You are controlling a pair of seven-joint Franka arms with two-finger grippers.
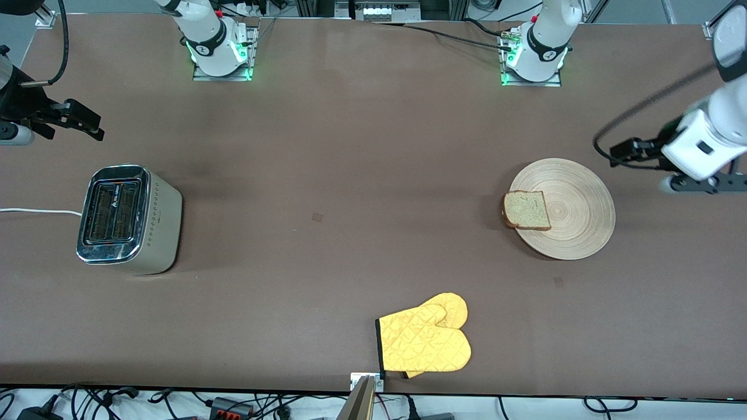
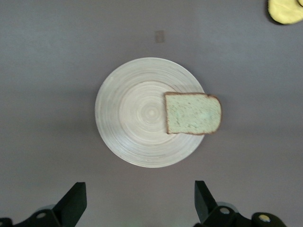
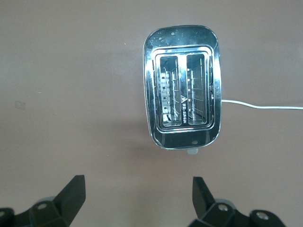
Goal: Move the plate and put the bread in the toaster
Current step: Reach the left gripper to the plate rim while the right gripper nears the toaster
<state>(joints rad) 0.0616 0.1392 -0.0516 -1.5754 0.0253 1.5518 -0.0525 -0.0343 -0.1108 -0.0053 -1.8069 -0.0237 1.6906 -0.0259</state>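
Note:
The pale wooden plate (image 1: 575, 224) lies on the table toward the left arm's end; it also shows in the left wrist view (image 2: 132, 118). The bread (image 1: 527, 210) lies flat on the plate's rim and overhangs it toward the right arm's end, as the left wrist view (image 2: 193, 113) also shows. The chrome toaster (image 1: 128, 219) stands toward the right arm's end with both slots empty, seen from above in the right wrist view (image 3: 182, 87). My left gripper (image 1: 703, 184) (image 2: 140, 189) hangs open and empty over the table beside the plate. My right gripper (image 1: 14, 134) (image 3: 137, 184) hangs open and empty over the table beside the toaster.
A yellow oven mitt (image 1: 429, 341) lies near the table's front edge, nearer the camera than the plate; its tip shows in the left wrist view (image 2: 285, 10). The toaster's white cord (image 1: 35, 211) runs off toward the right arm's end of the table.

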